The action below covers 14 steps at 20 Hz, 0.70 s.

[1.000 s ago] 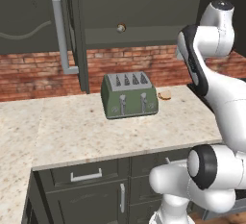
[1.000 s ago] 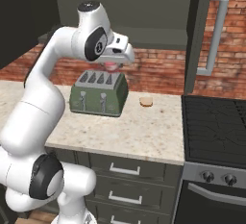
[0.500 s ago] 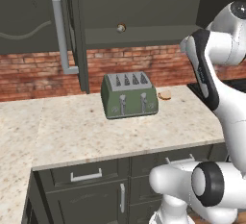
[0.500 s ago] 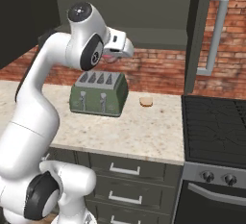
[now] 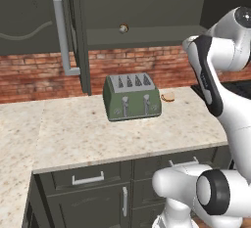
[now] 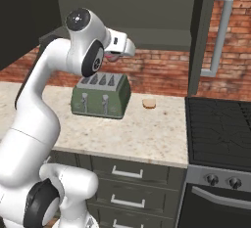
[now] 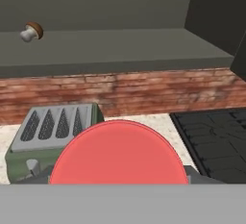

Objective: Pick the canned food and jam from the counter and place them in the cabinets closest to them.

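The jaws hold the jam (image 7: 118, 153) above the green toaster (image 6: 100, 95), the open cabinet shelf (image 7: 110, 50) at 12 o'clock.

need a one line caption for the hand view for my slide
Hand view: a pinkish-red jam lid close to the lens, green toaster behind it, a mushroom on the open cabinet shelf above.

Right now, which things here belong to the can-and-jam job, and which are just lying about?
Belong to the job:
- jam, held up in the gripper
- open cabinet ahead of it
- counter

Just lying about:
- green toaster
- tan disc beside it
- mushroom on the cabinet shelf
- stove
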{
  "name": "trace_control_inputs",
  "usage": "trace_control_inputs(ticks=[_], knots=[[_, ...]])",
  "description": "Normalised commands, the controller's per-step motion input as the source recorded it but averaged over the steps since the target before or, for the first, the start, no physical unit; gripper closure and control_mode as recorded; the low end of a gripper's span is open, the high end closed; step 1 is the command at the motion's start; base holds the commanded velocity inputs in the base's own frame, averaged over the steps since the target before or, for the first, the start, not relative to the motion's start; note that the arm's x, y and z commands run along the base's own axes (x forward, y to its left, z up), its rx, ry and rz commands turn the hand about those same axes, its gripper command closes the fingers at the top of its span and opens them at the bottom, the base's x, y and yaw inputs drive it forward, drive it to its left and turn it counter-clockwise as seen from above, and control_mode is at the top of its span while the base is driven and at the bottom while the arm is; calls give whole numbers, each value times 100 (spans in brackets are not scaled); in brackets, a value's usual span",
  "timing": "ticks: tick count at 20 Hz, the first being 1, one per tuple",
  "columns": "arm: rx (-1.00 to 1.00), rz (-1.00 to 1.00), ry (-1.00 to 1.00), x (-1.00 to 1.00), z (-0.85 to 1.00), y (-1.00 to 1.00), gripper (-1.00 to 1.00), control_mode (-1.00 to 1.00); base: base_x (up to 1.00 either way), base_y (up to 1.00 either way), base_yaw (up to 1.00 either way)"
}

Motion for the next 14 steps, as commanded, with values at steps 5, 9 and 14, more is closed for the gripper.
trace_control_inputs(ticks=[5, 9, 14], knots=[[0, -2, 5, 19, 5, 0, 100, -100, 0, 0, 0], [0, -2, 8, 26, 18, 0, 100, -100, 0, 0, 0], [1, -3, 5, 18, 24, 0, 100, -100, 0, 0, 0]])
